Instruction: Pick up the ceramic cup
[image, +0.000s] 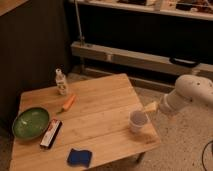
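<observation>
Dark shelving behind; light wooden desk (105, 106) in front. Small white handleless ceramic cup (137, 121) stands upright near the desk's right edge, toward the front right corner. Yellowish-tipped gripper (150, 107) on the white arm (189, 94) hovers just beside the cup's rim, off the right edge (open or closed: cannot tell). Step judged: approach, no grasp yet. Next move calls for centring on the cup, lowering, then closing on its wall.

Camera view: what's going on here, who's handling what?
A one-armed robot reaches in from the right. Its gripper hangs just beside the ceramic cup, which stands upright near the right edge of the wooden table, not yet lifted. The green bowl, small bottle and blue sponge sit farther left, away from the arm.
</observation>
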